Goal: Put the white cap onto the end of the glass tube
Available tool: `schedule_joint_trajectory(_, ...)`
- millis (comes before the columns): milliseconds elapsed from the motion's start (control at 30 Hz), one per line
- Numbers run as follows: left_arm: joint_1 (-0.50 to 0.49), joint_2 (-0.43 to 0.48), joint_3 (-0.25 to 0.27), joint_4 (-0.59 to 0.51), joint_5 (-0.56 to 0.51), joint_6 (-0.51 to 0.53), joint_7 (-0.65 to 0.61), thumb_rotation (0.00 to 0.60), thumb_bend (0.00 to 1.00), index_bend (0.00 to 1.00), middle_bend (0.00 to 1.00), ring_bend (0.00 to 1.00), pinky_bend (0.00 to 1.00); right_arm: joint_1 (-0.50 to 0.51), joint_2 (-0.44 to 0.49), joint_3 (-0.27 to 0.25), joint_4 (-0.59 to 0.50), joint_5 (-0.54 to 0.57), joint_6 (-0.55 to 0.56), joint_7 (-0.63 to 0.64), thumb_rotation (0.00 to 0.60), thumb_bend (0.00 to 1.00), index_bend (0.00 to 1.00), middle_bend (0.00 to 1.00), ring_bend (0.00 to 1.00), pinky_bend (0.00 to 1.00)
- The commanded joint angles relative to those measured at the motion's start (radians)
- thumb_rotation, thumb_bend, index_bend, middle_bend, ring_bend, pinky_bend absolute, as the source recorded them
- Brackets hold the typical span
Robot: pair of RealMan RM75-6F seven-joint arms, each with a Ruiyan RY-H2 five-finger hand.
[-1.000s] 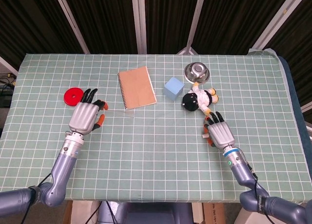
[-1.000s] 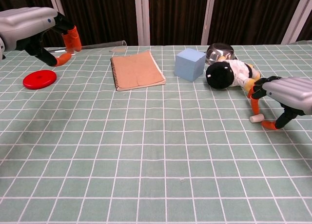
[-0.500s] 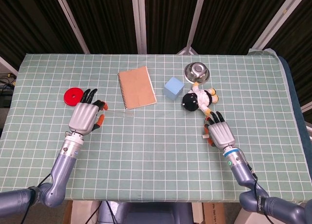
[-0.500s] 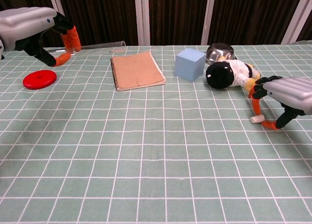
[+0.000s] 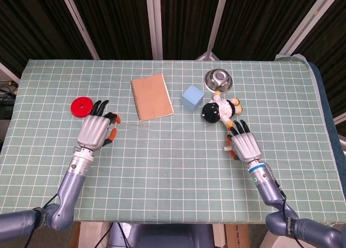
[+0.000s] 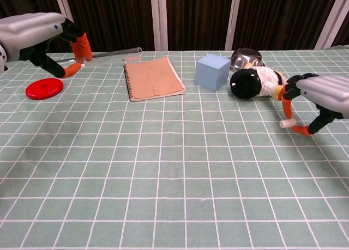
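The glass tube [image 6: 112, 54] is thin and clear. My left hand [image 6: 39, 35] holds it by one end between orange fingertips, above the table's far left, and its open end points toward the notebook. In the head view the tube [image 5: 133, 124] shows only faintly to the right of the left hand [image 5: 94, 130]. The small white cap [image 6: 287, 123] is pinched at the fingertips of my right hand [image 6: 323, 95], just above the table on the right. From above, the cap [image 5: 227, 149] sits at the left edge of the right hand [image 5: 245, 146]. Cap and tube are far apart.
A red disc [image 6: 44, 89] lies beside the left hand. A brown notebook [image 6: 153, 78], a blue cube [image 6: 212, 71], a steel bowl [image 6: 246, 58] and a black-and-white plush toy [image 6: 256, 82] sit across the back. The plush is right beside the right hand.
My right hand has risen a little and the white cap has come up off the table with it. The left hand has shifted slightly, still holding the tube.
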Motion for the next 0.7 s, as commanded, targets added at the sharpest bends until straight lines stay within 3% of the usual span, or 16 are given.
schedule_joint_trajectory(33,-0.005,-0.025,-0.009,0.006,-0.017,0.0,-0.006,0.6,0.76,0.48,0.48,0.06,0.0,0.0,0.021,0.025,-0.024,-0.005,0.035,0.001,0.6,0.36,0.61,0.25,0.01,0.0)
schedule_joint_trajectory(400,-0.038,-0.235,-0.099,0.106,-0.159,0.043,-0.045,0.6,0.76,0.48,0.49,0.06,0.0,0.021,0.093,0.106,-0.107,-0.055,0.155,-0.03,0.6,0.36,0.61,0.25,0.01,0.0)
schedule_joint_trajectory(700,-0.064,-0.366,-0.121,0.222,-0.171,0.05,-0.091,0.6,0.76,0.48,0.49,0.07,0.0,0.064,0.076,0.113,-0.084,-0.167,0.234,-0.093,0.6,0.36,0.62,0.25,0.01,0.0)
